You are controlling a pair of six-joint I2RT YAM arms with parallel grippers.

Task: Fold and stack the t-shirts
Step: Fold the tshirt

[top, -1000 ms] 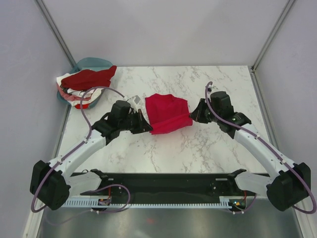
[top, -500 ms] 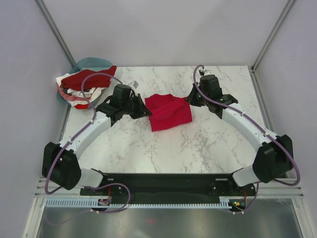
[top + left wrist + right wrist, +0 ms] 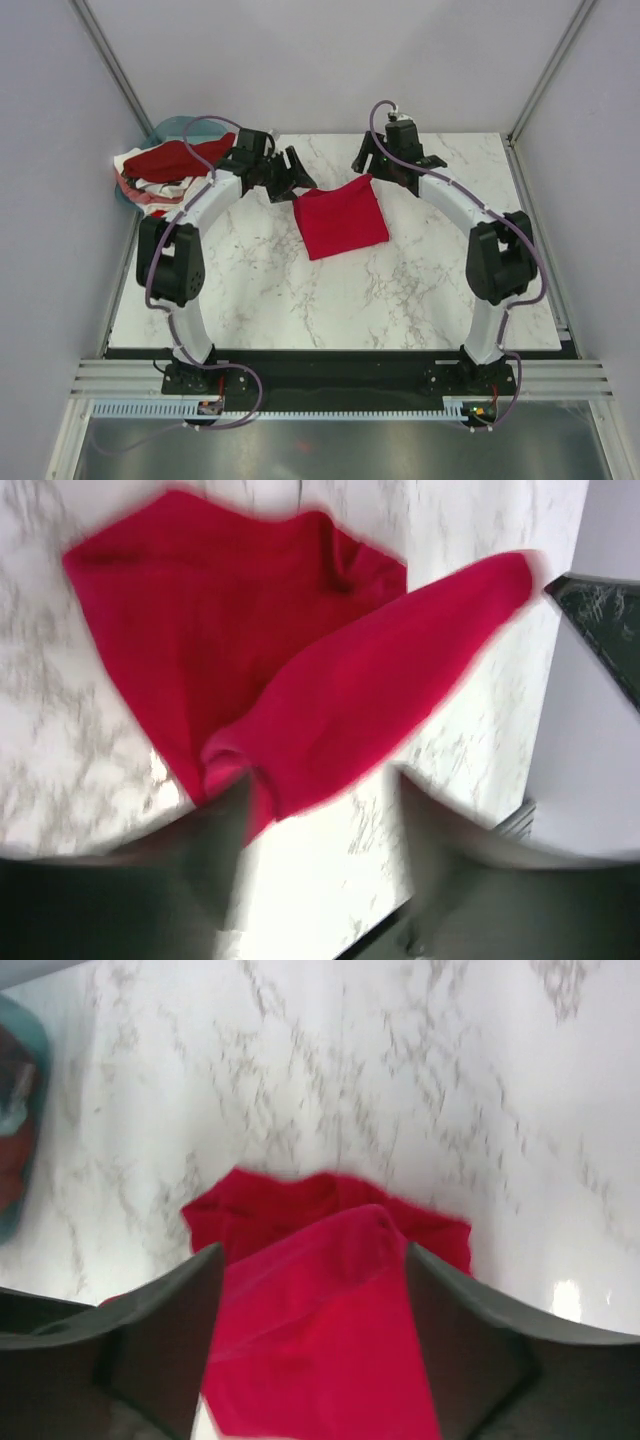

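Arms farther back, L/R jaws wide open, empty, by crimson tee (image 3: 340, 218); heaped tees (image 3: 172, 162) in teal basin (image 3: 185, 125).

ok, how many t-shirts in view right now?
4: crimson t-shirt mid-table; dark red t-shirt topping the pile in the teal basin, white t-shirt and coral t-shirt under it. More may be hidden there.

You've got a plain bright crimson t-shirt (image 3: 341, 218) on a white marble table (image 3: 400, 290) veined in grey, the same solid crimson in both wrist views. Off to your left, a dark red shirt (image 3: 180, 158) tops white and coral pink cloth (image 3: 140, 188) in the teal basin (image 3: 180, 127), and your white arms (image 3: 447, 197) with black joints trail purple cables (image 3: 208, 118).
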